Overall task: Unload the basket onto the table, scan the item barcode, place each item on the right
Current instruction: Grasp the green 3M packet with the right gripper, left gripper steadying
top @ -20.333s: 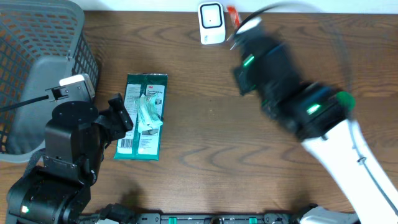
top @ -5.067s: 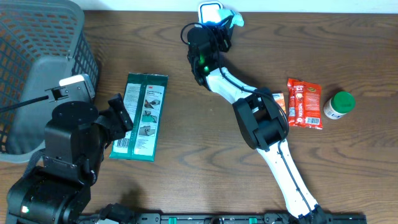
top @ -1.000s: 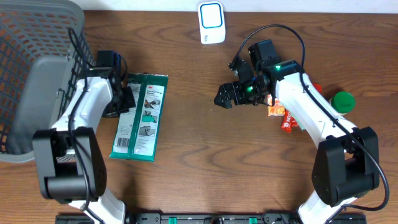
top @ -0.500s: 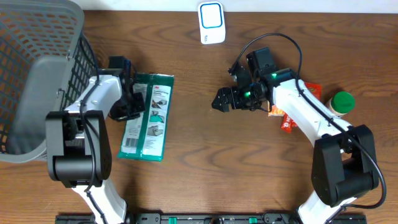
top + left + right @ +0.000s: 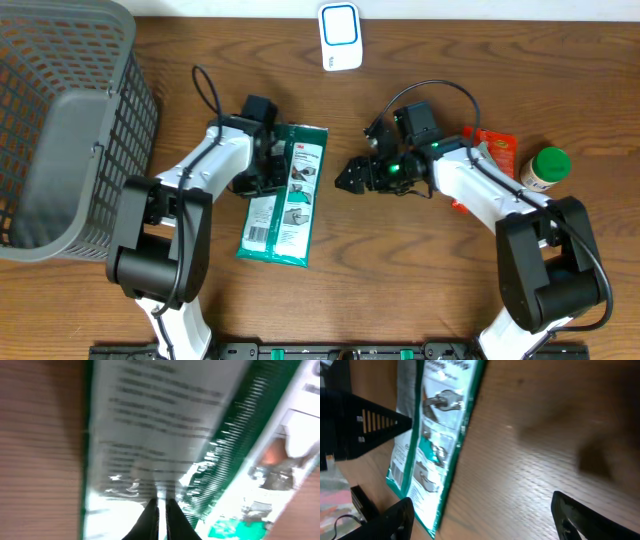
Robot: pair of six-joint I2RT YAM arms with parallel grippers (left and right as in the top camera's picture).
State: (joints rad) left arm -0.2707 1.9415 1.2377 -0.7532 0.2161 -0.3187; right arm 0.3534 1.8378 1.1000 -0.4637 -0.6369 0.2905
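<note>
The item is a flat green and white package (image 5: pixel 290 200) lying on the wooden table, tilted a little, with its barcode label at the lower left corner (image 5: pixel 258 232). My left gripper (image 5: pixel 268 172) is shut, its tips (image 5: pixel 161 508) pressing down on the package's white printed face (image 5: pixel 150 435). My right gripper (image 5: pixel 346 178) stands open just right of the package's upper edge, with nothing between its fingers (image 5: pixel 395 520). The package's long green edge (image 5: pixel 451 460) lies inside the right wrist view, close to the left finger. The white scanner (image 5: pixel 340 37) stands at the back edge.
A grey mesh basket (image 5: pixel 60 120) fills the left side. Red snack packets (image 5: pixel 492 150) and a green-capped bottle (image 5: pixel 546 168) lie at the right, behind my right arm. Bare wood (image 5: pixel 550 435) lies between the package and the right finger.
My left gripper has slid the package to the right, toward the middle of the table, turning it slightly. My right gripper has moved left toward it and its jaws have opened wide.
</note>
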